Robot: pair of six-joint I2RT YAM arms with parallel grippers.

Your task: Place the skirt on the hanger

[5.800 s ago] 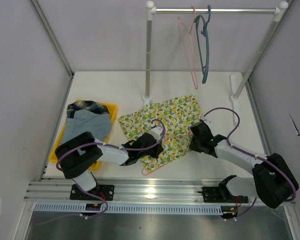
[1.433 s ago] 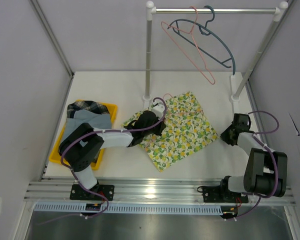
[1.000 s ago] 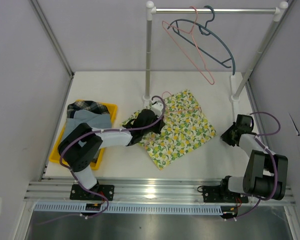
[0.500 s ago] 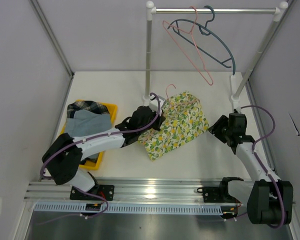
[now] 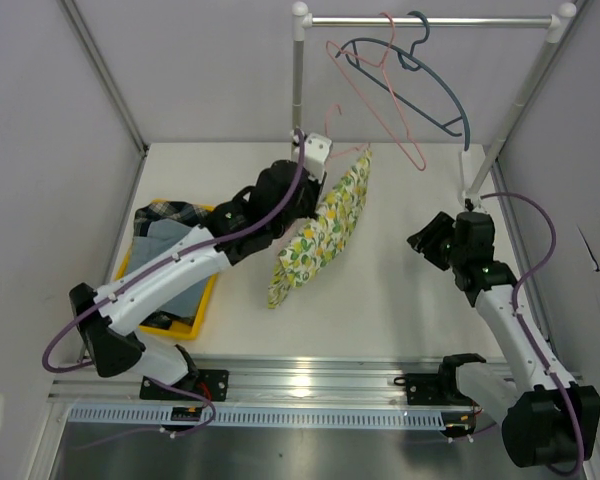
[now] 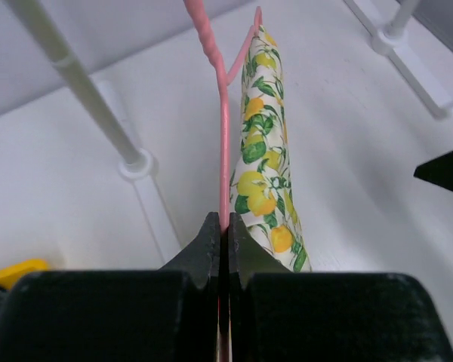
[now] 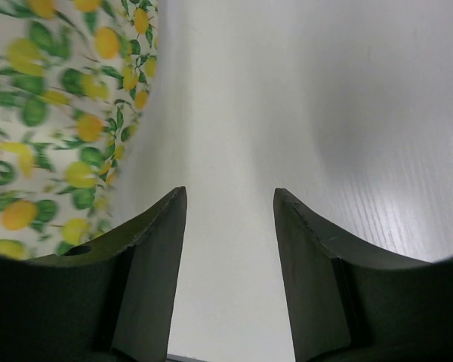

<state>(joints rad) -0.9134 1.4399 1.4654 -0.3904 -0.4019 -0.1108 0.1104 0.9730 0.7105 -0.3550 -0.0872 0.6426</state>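
Jaws of the left gripper (image 6: pixel 223 226) were clamped together on one shoulder wire of the pink hanger (image 6: pixel 224 128), raised beside the rack post (image 5: pixel 298 90). From it the skirt (image 5: pixel 322 225) hung in a narrow fold above the table (image 5: pixel 400 330); whether its lowest corner touched could not be told. The right gripper (image 7: pixel 230 204) stood well apart to the right, its jaws spread with nothing between them. Another pink hanger (image 5: pixel 418 160) and a blue-grey hanger (image 5: pixel 464 122) hung on the rail. At the left lay a yellow tray (image 5: pixel 170 326) of shirts.
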